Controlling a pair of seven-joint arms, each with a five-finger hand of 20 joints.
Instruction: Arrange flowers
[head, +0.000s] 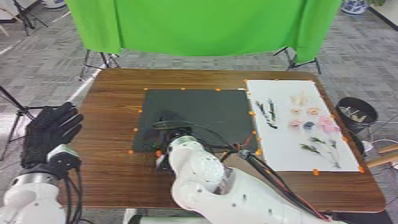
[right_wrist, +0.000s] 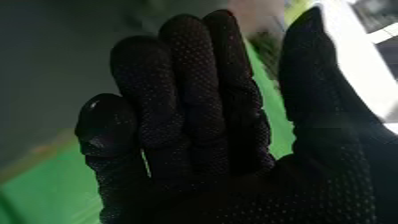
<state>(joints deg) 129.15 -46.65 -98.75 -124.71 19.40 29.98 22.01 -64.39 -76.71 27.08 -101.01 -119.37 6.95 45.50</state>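
The left hand is at the left edge of the table, its fingers straight and slightly fanned, pointing toward the far side.

Next comes the black mat, lying flat with orange marks around its edges. The right hand is over the mat, toward its near side, with dark cables arching beside the arm. In the right wrist view, that hand is open: the fingers are straight and mostly close together, while the thumb stands apart from them.

Just to the right of the mat is the white sheet, also edged with orange marks, and the flowers lie on it. Dark sprigs are along its left part, side by side. To their right are the peach flowers, with a small bluish flower nearer the robot. Green sprigs lie nearer still, and the pink flowers are close to the sheet's right edge.

Beyond the table's right edge stands a black bin.
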